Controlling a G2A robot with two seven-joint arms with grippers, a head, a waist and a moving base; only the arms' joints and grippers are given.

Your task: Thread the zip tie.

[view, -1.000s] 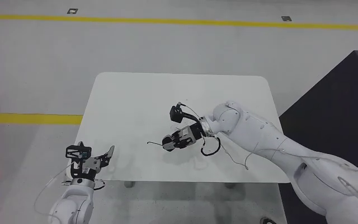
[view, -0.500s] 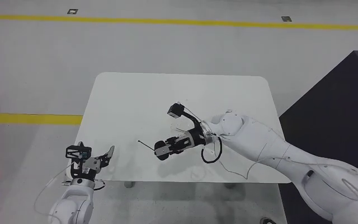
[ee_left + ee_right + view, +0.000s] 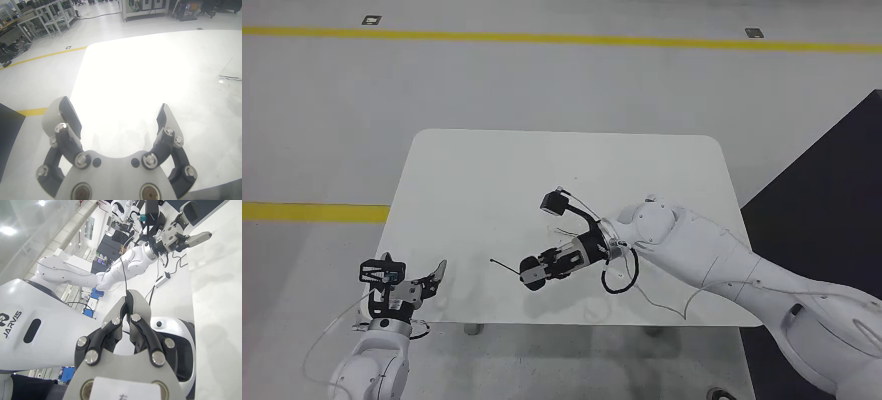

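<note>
White table, grey floor, yellow lines

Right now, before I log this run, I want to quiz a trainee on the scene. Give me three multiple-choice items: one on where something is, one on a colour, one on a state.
1. Where is the zip tie?
A. in the right gripper
B. in a person's hand
C. in a vise

2. What colour is the zip tie?
A. yellow
B. black
C. red

3. How is the left gripper?
A. shut on a second tie
B. shut, empty
C. open, empty

Answers:
1 A: the right wrist view shows its jaws closed on the zip tie.
2 B: it shows as a thin black line running out from the jaws.
3 C: its jaws stand wide apart with nothing between them.
</note>
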